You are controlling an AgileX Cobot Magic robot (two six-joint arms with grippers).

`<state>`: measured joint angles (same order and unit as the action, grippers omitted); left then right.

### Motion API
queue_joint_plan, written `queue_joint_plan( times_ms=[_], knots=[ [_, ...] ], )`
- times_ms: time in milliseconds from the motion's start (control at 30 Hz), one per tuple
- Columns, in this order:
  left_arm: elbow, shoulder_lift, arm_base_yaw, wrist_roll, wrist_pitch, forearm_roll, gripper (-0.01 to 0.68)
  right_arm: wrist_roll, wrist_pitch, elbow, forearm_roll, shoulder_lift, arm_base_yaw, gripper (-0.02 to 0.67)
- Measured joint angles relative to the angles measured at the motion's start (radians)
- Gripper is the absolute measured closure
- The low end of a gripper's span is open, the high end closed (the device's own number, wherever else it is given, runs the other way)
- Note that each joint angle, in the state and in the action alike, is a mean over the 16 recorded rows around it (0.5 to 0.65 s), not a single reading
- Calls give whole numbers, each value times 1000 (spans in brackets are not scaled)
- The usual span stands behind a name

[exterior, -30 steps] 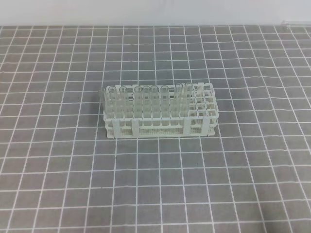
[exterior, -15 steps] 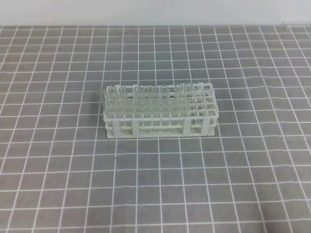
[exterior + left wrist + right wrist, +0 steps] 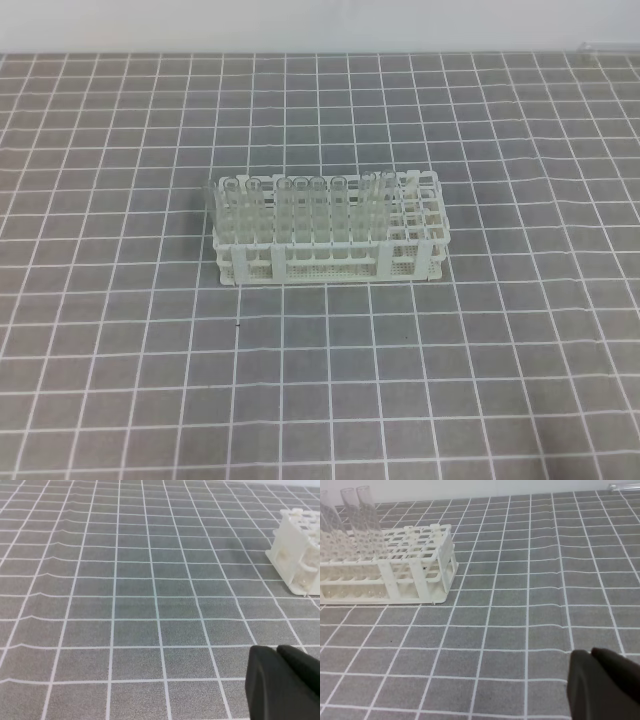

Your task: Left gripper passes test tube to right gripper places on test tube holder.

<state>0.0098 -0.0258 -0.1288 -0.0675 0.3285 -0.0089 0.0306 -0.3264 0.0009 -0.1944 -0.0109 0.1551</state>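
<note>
the rack stands mid-mat, many tubes upright in it. a loose tube seems to lie at the far edge. left gripper and right gripper show only partly; grip state unclear. risk: the clear tube is easily misjudged, or it rolls.

Grey gridded mat bears the test tube holder.

White plastic lattice test tube holder, matt. Clear glassy tubes, smooth. Grey white-gridded cloth table cover, matt, slightly rippled. Black matt gripper fingers.
</note>
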Motion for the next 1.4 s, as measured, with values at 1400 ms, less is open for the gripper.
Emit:
queue_joint_plan(
  times_ms=[1400],
  knots=[
    [-3, 4, 0, 0, 3, 0, 673, -1, 0, 0, 0, 1, 0, 650]
  ],
)
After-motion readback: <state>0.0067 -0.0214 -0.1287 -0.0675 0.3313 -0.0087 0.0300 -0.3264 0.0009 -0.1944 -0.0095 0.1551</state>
